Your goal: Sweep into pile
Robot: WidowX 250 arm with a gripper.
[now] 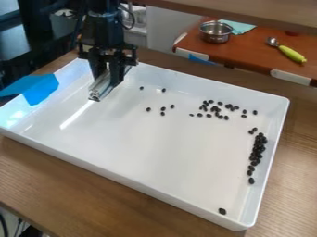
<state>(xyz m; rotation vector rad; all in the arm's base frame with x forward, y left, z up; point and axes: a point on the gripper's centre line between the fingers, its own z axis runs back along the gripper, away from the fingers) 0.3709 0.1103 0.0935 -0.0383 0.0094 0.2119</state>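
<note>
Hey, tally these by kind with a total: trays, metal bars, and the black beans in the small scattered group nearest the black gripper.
White rectangular plastic tray: 1
Silver grooved metal bar: 1
Small black oval beans, that group: 6
Total: 8

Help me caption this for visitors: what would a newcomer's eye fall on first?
Probably the dark beans against the big white tray, crowded along its wall at the picture's right, with others scattered toward the far side. Next, the black gripper at upper left, holding a silvery metal bar over the tray, and the bright blue tape on the tray's left edge.
</note>
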